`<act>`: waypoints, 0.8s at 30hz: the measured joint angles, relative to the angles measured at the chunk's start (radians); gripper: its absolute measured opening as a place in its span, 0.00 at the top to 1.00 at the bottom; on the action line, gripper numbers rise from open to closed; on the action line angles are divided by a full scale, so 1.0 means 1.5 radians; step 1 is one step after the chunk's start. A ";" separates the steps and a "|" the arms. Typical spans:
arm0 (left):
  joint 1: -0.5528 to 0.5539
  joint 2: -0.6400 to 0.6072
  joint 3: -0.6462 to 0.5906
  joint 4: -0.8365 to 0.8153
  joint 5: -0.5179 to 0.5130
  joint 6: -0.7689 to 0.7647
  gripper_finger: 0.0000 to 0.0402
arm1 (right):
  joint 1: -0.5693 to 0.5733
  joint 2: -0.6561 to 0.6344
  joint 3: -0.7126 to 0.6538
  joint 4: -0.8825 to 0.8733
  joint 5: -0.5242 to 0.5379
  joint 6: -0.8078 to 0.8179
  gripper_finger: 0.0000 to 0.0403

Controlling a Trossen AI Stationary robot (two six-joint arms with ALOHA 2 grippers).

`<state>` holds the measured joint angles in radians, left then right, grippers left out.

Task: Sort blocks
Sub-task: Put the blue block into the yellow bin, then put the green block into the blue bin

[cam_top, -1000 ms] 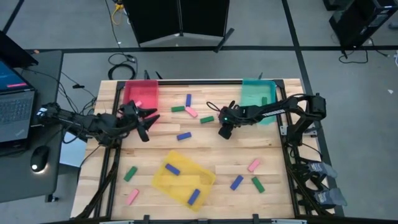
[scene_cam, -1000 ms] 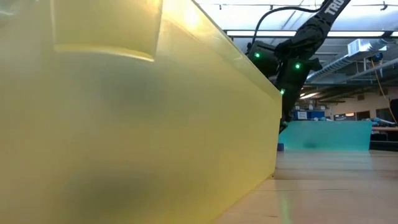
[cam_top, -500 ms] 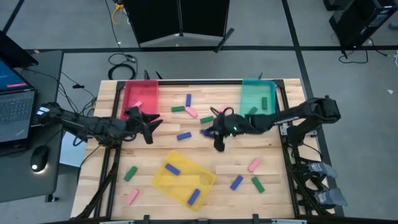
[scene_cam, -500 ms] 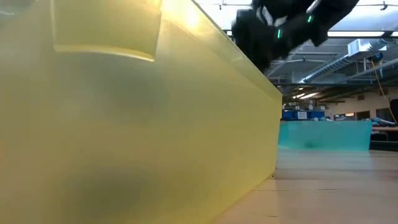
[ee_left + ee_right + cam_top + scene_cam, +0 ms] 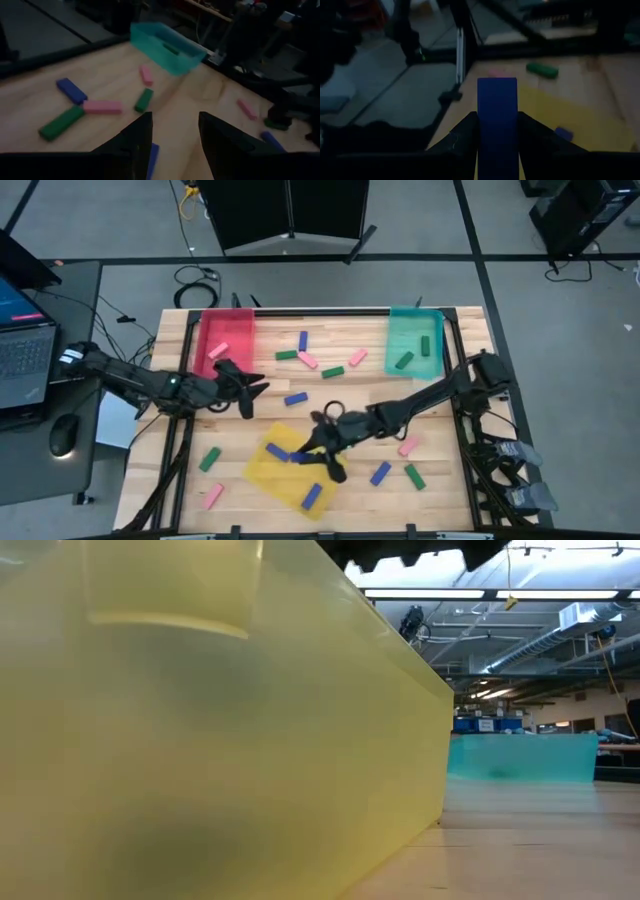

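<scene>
The blue block (image 5: 497, 120), clamped between the right gripper's (image 5: 322, 448) fingers, is now hanging over the yellow tray (image 5: 262, 471) after travelling from mid-table, so release seems next, while the left gripper (image 5: 250, 388) is waiting open near the red tray (image 5: 208, 340).

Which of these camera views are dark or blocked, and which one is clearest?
High view: evenly lit and clearest. Low view: mostly blocked by the yellow tray against the lens, with bright ceiling lights behind. Left wrist view: dim, the blocks soft-edged. Right wrist view: darkest, though the blue block in the right gripper still reads.
</scene>
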<state>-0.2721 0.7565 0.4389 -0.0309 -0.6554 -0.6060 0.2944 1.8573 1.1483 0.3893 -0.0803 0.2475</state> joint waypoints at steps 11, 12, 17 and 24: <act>-0.011 0.036 0.011 -0.018 0.076 -0.029 0.58 | -0.002 0.074 0.095 -0.133 -0.045 -0.011 0.22; -0.015 0.041 0.018 -0.028 0.076 -0.034 0.58 | -0.002 0.064 0.093 -0.133 -0.017 -0.024 0.18; -0.035 0.083 0.082 -0.147 0.072 -0.058 0.58 | -0.013 -0.007 0.072 -0.130 0.050 -0.073 0.14; -0.074 0.188 0.186 -0.368 0.071 -0.141 0.58 | -0.019 -0.142 -0.023 -0.126 0.173 -0.124 0.22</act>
<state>-0.3836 1.0389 0.7186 -0.5823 -0.5488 -0.8171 0.2662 1.6437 1.1133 0.2009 0.1789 0.0614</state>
